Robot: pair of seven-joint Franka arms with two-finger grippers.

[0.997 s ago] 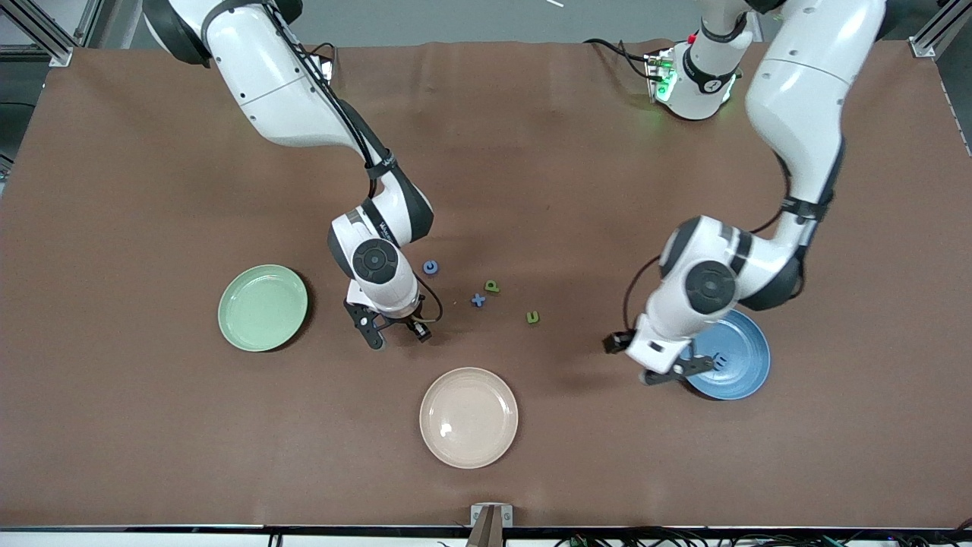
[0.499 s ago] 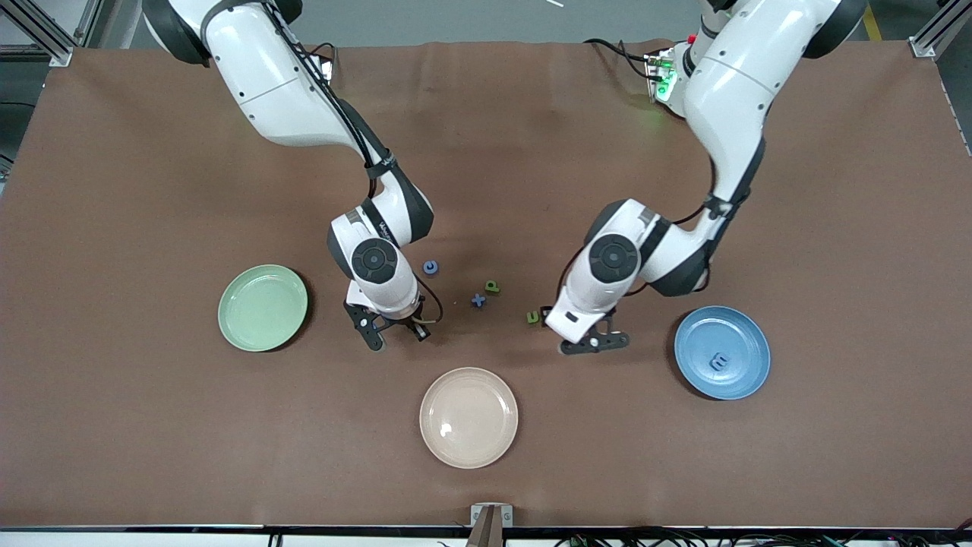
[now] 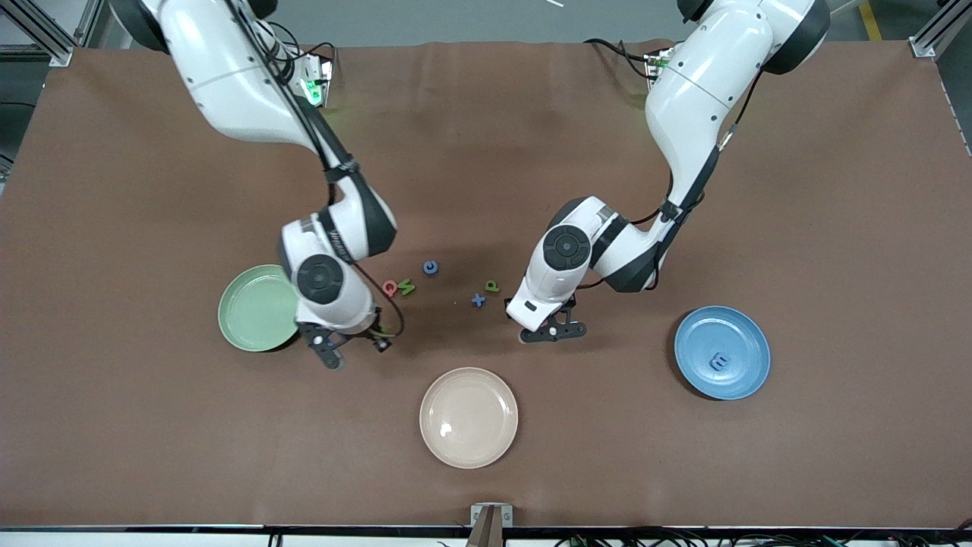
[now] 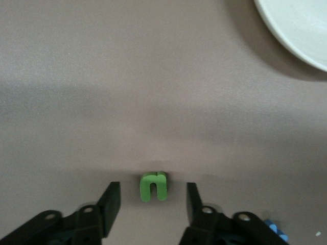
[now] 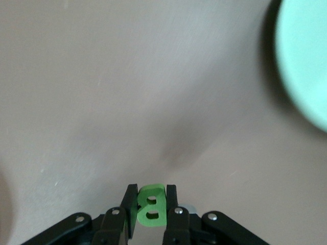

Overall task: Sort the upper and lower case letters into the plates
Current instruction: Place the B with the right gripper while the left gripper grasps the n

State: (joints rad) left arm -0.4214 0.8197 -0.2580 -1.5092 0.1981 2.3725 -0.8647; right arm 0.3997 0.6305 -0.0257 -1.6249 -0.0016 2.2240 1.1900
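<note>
My right gripper [image 3: 355,348] is shut on a green letter B [image 5: 152,205] and holds it over the table beside the pale mint green plate [image 3: 254,308], which also shows in the right wrist view [image 5: 306,66]. My left gripper [image 3: 553,332] is open and low over the table, its fingers either side of a small green letter [image 4: 154,186] without touching it. Loose on the table lie a pink-red letter [image 3: 389,287], a green letter [image 3: 408,287], a blue c [image 3: 430,267], a blue x [image 3: 478,300] and a green p [image 3: 492,286]. The blue plate [image 3: 740,334] holds one blue letter [image 3: 718,362].
A cream-beige plate [image 3: 468,448] lies nearer the front camera than the loose letters; its rim shows in the left wrist view [image 4: 301,35]. The brown table cover [image 3: 152,441] spreads bare around the plates.
My left arm swung from over the blue plate to the green letter near the middle. My right arm moved toward the mint plate with the B, uncovering the pink-red and green letters.
</note>
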